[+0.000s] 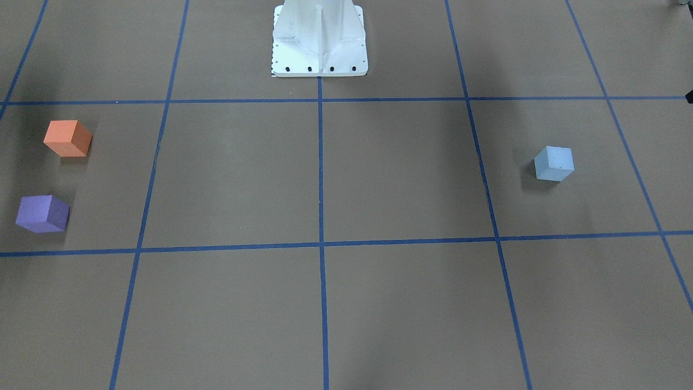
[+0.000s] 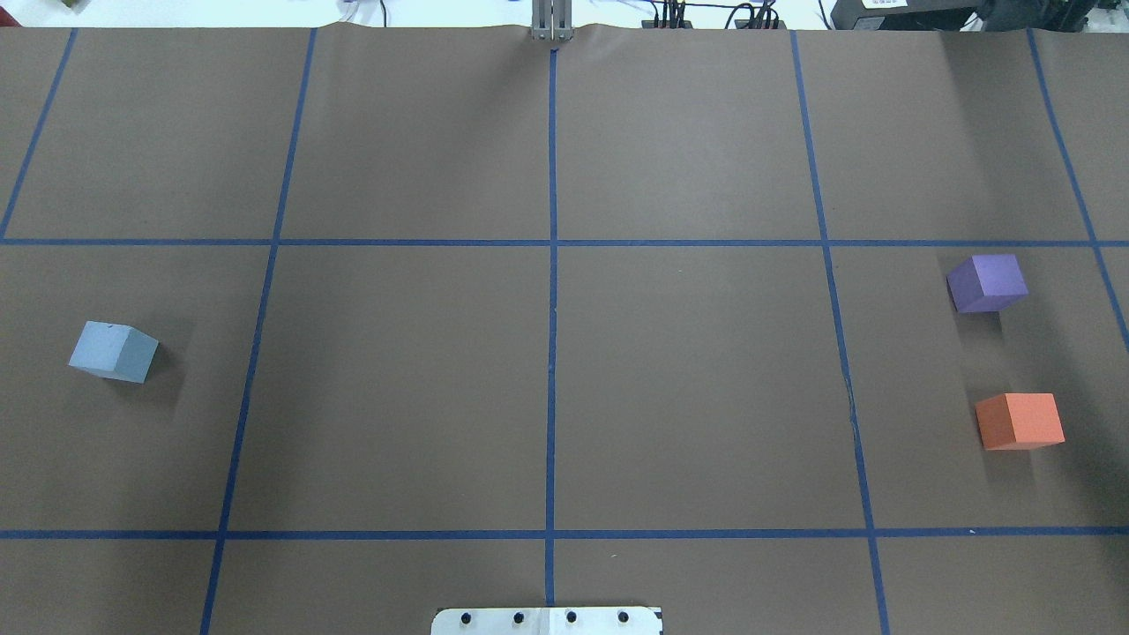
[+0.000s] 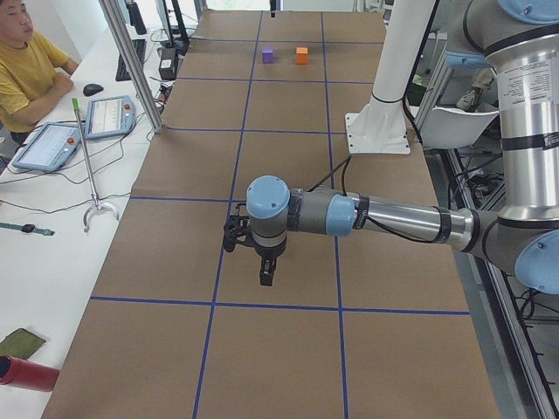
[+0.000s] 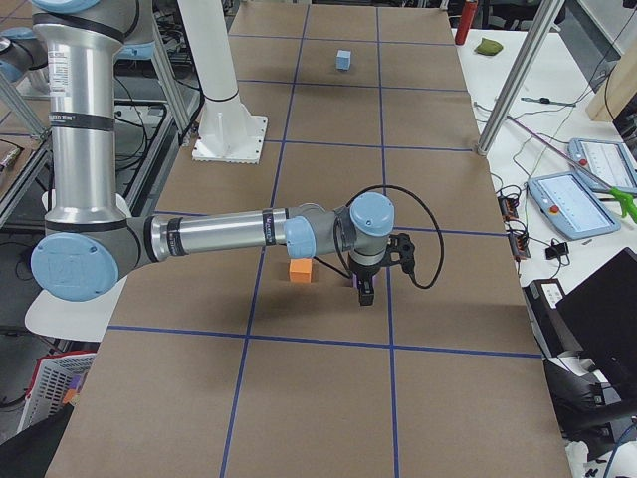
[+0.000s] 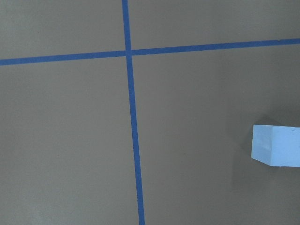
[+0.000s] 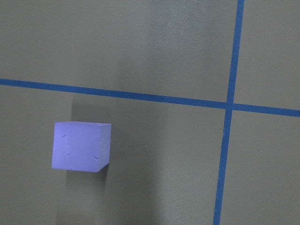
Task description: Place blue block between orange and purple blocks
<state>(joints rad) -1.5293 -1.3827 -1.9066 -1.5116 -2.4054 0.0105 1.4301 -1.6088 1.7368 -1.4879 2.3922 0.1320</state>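
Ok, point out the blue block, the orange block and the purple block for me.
blue block (image 2: 109, 349), overhead view, top face.
orange block (image 2: 1023, 420), overhead view, top face.
purple block (image 2: 993, 278), overhead view, top face.

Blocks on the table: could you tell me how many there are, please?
3: blue block at the robot's left; purple block and orange block at its right, apart.

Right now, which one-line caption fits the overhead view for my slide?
Blue block far left on the taped table; purple block and orange block apart at far right; no arm visible.
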